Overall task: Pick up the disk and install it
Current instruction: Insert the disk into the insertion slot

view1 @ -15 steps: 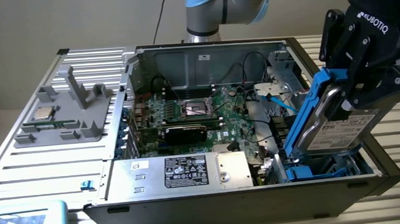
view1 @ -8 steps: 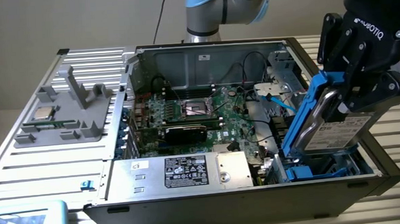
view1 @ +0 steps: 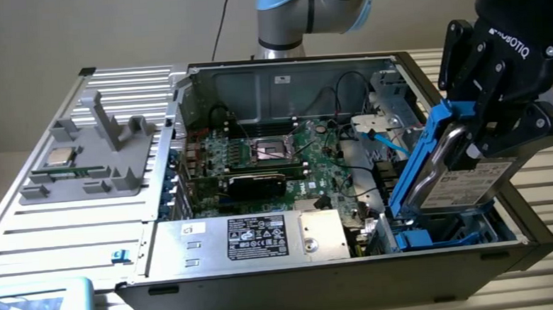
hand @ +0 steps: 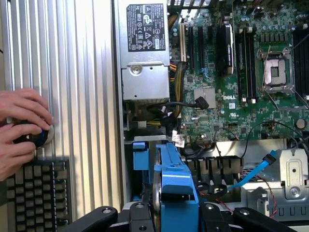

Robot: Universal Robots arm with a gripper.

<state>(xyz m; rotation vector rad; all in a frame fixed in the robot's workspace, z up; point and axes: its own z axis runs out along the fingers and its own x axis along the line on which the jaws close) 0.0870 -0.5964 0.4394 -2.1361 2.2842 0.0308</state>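
The gripper point(view1: 489, 140), marked ROBOTIQ, is pinching the disk point(view1: 448, 185) across its blue carrier frame; the disk hangs just below the fingers, long axis steeply tilted, lower end at the blue drive bay point(view1: 433, 238) on the exterior view's right; contact there cannot be told; the motherboard point(hand: 227, 72) reads DELL; the power supply point(view1: 252, 238) label is illegible.

Held in the pincer point(view1: 486, 138), the disk point(view1: 456, 182): dull grey metal, white paper label. Its carrier frame point(view1: 417, 163): glossy blue plastic. Pincer body: smooth matt black. The power supply point(view1: 262, 237) beside the pincer: bare bright sheet metal. The counter point(view1: 53, 234): ribbed silvery metal, satin sheen.
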